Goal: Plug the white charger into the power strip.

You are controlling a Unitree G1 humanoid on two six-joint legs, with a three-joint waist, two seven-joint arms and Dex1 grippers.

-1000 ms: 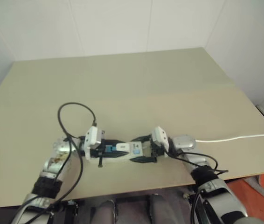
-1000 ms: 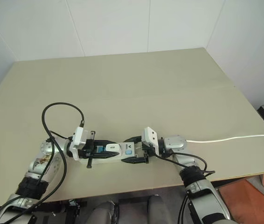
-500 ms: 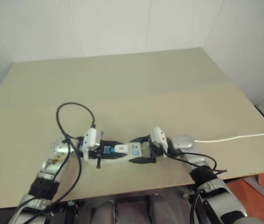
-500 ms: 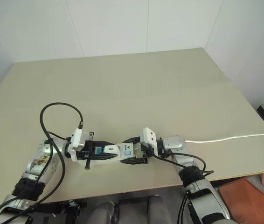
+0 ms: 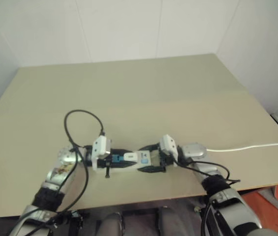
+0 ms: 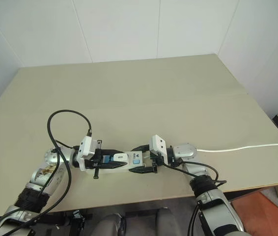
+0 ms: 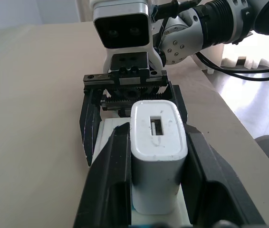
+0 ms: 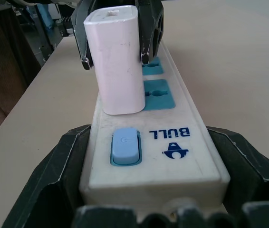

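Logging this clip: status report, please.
Left gripper shut on charger, seated upright on power strip. Right gripper braces the switch end. Nothing in the way.

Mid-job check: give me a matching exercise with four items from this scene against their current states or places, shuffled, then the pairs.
Items:
1. white charger
2. power strip
3. left gripper
4. white cord

States:
A. runs off along the table toward the robot's right
B. shut on the charger's sides
C. standing upright on the strip by the switch
D. flanked at its switch end by the right gripper

Pairs: 1-C, 2-D, 3-B, 4-A
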